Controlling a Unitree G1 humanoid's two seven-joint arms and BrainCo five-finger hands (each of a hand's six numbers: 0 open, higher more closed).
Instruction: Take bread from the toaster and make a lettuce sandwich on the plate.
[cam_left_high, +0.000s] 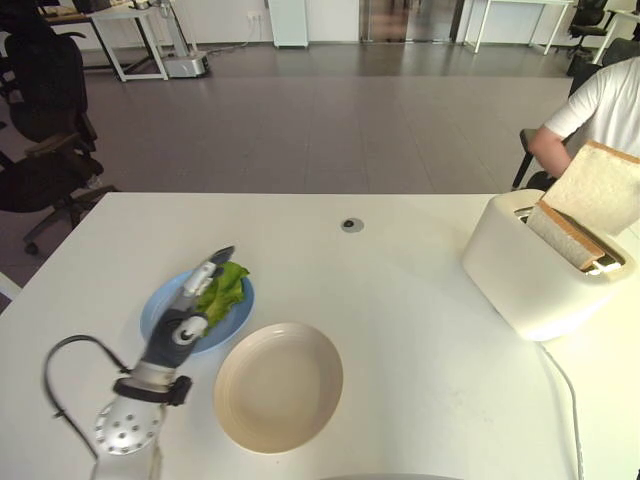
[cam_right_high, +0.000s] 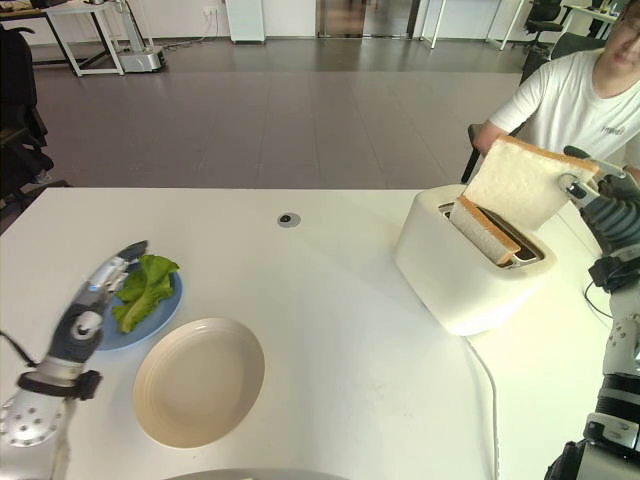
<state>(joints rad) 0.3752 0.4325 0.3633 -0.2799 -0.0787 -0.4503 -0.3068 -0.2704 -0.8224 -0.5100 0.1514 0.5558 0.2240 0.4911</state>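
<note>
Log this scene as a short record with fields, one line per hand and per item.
left hand: open, fingers straight, over the blue plate, beside the lettuce
right hand: gripping a bread slice by its edge, slice tilted above the toaster
second slice: sitting in the toaster slot
cream plate: bare, to the right of the blue plate
</note>
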